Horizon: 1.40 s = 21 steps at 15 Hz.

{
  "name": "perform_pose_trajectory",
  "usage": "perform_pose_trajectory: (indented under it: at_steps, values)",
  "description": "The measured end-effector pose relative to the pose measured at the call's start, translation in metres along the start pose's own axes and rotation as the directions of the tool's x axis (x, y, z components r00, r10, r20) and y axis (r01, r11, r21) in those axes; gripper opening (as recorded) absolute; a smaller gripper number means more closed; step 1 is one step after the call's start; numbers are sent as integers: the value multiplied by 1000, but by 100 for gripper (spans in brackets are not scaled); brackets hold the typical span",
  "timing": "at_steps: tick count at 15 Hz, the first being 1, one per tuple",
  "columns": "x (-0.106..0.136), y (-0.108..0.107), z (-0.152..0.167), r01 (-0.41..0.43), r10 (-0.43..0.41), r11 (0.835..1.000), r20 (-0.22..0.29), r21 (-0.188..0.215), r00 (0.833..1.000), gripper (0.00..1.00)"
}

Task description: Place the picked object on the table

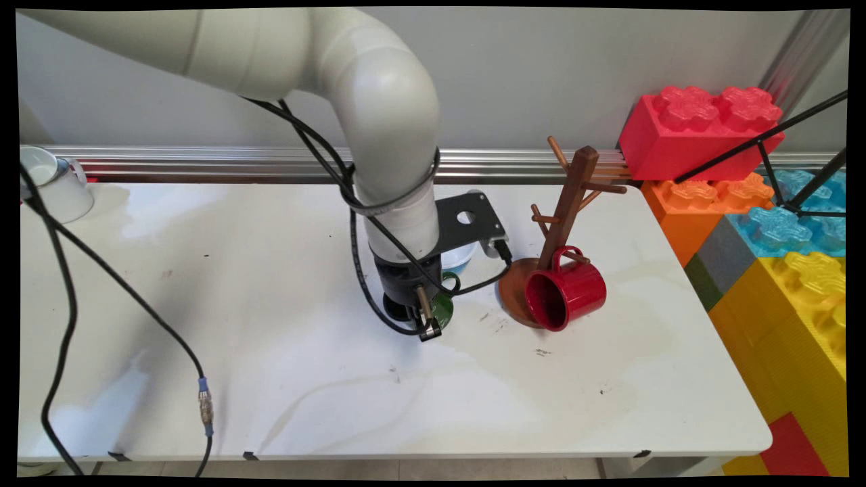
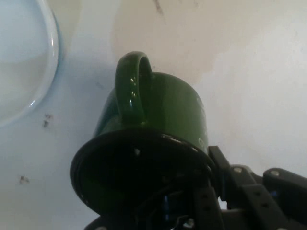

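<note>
Closest to the hand camera, a dark green mug (image 2: 158, 120) lies on its side, its black-looking mouth turned toward the lens at 6 o'clock and its base away at 12; the long axis runs up the picture, tilted slightly toward 1 o'clock. Its handle (image 2: 133, 86) arches on the upper flank at about 11 o'clock. One linkage of the hand (image 2: 192, 211) reaches the rim at the lower right and part of it seems to sit inside the mouth, so the hand looks clenched on the rim of the mug, though the contact itself is dark and hard to make out. At 10 o'clock in this view curves the rim of a pale blue bowl (image 2: 45, 81), cut off by the picture's edge.

From the main view little of this shows: the arm's wrist hides most of the mug, leaving only a green sliver just right of the hand near the middle of the white bench (image 1: 270, 379). The bowl peeps out behind the wrist under a black bracket. At 3 o'clock from the hand stands a leaning wooden mug tree (image 1: 565, 210) with a red mug (image 1: 567, 289) hung on a lower peg, mouth facing the camera. A white mug (image 1: 54, 182) sits at the bench's far left corner, and large coloured toy bricks (image 1: 744, 203) are stacked at the right.
</note>
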Motion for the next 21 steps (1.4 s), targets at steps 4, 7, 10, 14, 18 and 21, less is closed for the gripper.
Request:
perform_pose_trajectory:
  at_steps: [4,7,10,14,18,21]
  values:
    - [10,-1,14,-3,2,1000,31,6,1000,0]
    - [16,-2,22,-1,1,1000,50,9,999,0]
    - [20,-3,28,0,-1,1000,64,10,998,0]
    - [23,-3,35,5,-5,1000,79,9,997,0]
    - [25,-4,39,7,-8,1000,87,8,996,0]
    - [28,-5,42,13,-13,1000,88,8,996,100]
